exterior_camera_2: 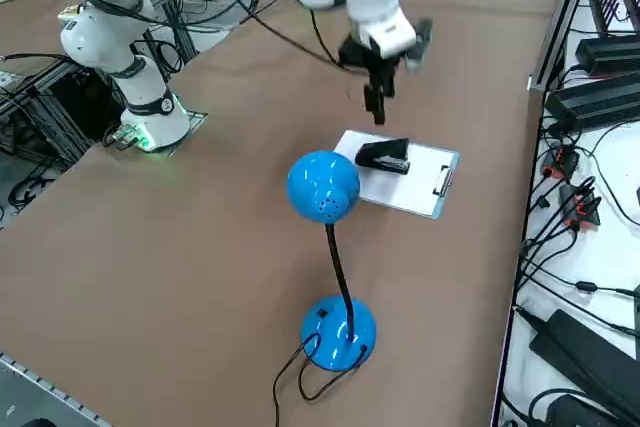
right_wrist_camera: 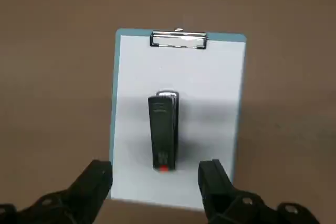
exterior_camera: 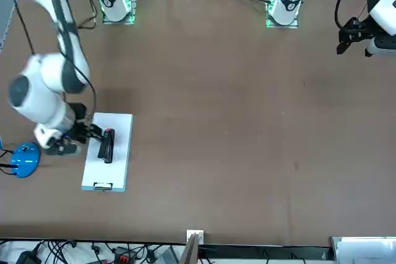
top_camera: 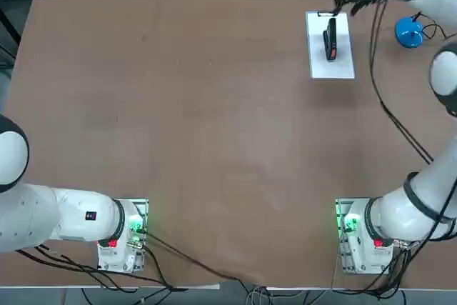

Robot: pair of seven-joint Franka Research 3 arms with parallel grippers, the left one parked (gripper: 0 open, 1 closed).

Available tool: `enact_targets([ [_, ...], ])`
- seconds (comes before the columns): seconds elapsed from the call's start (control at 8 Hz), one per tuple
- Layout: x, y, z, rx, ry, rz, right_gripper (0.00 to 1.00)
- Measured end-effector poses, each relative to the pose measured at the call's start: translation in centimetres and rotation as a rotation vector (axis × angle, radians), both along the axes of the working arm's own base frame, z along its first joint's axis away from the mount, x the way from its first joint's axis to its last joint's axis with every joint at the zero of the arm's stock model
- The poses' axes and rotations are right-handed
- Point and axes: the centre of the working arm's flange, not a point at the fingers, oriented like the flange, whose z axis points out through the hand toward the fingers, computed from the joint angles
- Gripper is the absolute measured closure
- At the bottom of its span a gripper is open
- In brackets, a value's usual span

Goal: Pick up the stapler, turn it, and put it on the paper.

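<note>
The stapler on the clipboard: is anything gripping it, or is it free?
Free: the stapler lies on the paper, and the right fingers stand open, apart from it.

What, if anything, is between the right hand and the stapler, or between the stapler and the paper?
Nothing visible is in the way. The right hand is open, and nothing shows between it and the stapler. The stapler already rests on the paper.
</note>
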Motion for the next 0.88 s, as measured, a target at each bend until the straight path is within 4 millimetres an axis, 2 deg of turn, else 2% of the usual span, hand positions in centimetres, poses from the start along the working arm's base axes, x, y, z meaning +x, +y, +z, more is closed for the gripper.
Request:
enact_targets([
  [0.12, -1.1, -0.6, 4.5, 0.005, 0.001, 0.003, 0.00],
  [0.25, -2.4, -0.7, 8.1, 0.010, -0.006, 0.007, 0.00],
  [0.38, -3.7, -0.7, 10.9, 0.014, -0.008, 0.004, 0.00],
  [0.5, -5.0, -1.1, 13.1, 0.016, 0.009, -0.007, 0.00],
  [0.75, -7.7, -3.1, 17.2, 0.007, 0.035, -0.027, 0.00],
  [0.88, -9.1, -3.8, 18.8, -0.006, 0.051, -0.032, 0.00],
])
